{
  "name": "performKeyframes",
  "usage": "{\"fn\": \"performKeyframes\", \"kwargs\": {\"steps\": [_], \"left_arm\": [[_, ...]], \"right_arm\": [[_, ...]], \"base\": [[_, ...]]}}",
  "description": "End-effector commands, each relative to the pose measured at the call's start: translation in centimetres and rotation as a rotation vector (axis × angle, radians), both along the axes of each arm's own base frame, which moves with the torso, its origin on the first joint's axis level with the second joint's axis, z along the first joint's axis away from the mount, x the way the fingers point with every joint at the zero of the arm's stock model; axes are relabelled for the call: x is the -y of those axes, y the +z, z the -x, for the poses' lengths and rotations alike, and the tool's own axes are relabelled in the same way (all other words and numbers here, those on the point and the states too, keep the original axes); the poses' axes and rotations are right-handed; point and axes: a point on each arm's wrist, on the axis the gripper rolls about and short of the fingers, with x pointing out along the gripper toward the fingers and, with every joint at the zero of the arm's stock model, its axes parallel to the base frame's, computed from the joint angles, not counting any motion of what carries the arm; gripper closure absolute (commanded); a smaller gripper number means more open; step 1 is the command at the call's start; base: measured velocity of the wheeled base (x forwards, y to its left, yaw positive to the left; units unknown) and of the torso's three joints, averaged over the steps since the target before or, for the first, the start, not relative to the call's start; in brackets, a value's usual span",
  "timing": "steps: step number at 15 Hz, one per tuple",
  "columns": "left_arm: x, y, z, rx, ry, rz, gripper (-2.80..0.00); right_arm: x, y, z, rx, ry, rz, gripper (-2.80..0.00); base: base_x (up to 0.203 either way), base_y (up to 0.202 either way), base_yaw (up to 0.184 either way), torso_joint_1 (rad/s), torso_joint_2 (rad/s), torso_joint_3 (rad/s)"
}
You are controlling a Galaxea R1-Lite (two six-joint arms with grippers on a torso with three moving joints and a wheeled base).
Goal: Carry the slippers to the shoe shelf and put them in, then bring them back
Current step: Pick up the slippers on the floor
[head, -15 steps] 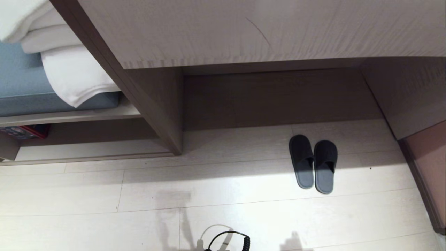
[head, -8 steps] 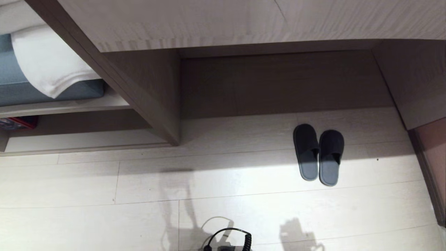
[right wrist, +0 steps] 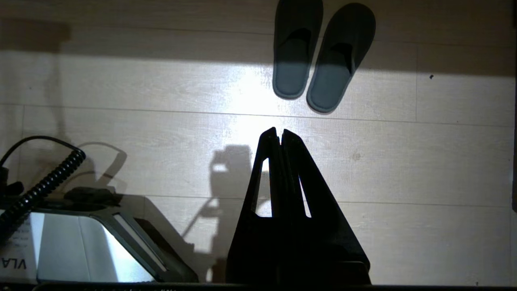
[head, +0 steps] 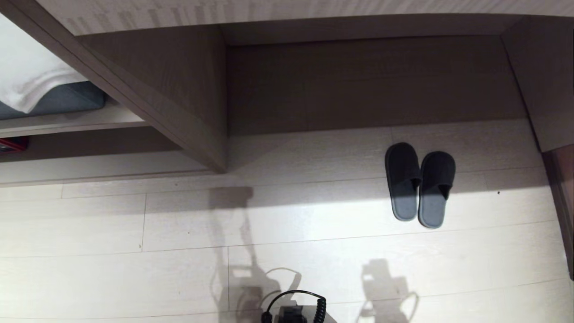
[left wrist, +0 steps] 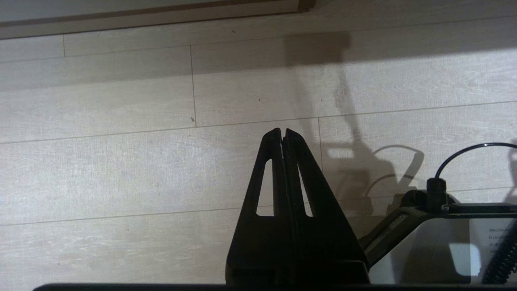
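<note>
The slippers [head: 403,179], a dark grey pair with paler soles, lie side by side on the pale floor at the right, toes toward the desk recess. In the right wrist view the slippers [right wrist: 297,44] lie a little beyond my right gripper [right wrist: 278,131], which hangs shut and empty over the floor. My left gripper [left wrist: 281,131] is also shut and empty above bare floorboards. Neither gripper shows in the head view. The shoe shelf [head: 103,163], a low open cubby with a pale bottom board, is at the far left under the bench.
A tall desk recess [head: 358,80] stands behind the slippers, bounded by a slanting side panel [head: 179,112]. A blue cushion [head: 67,101] with a white towel [head: 27,80] lies on the bench. My base with its coiled cable [head: 319,309] shows at the bottom edge. A brown panel [head: 560,193] closes the right side.
The whole head picture has slid upward as the camera tips down; the desk top has shrunk to a thin strip and my base shows a little more. The slippers stay put on the floor.
</note>
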Motion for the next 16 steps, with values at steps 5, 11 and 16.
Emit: {"fn": "performKeyframes", "kwargs": {"steps": [5, 11, 16], "left_arm": [[0.0, 0.0, -0.01, -0.001, 0.0, 0.0, 0.0], [0.0, 0.0, -0.01, -0.001, 0.0, 0.0, 0.0], [0.0, 0.0, -0.01, -0.001, 0.0, 0.0, 0.0]], "right_arm": [[0.0, 0.0, 0.0, -0.001, 0.0, 0.001, 0.0], [0.0, 0.0, 0.0, -0.001, 0.0, 0.0, 0.0], [0.0, 0.0, 0.0, -0.001, 0.0, 0.001, 0.0]], "base": [[0.0, 0.0, 0.0, 0.006, 0.0, -0.192], [0.0, 0.0, 0.0, 0.001, 0.0, -0.2], [0.0, 0.0, 0.0, 0.002, 0.0, -0.2]]}}
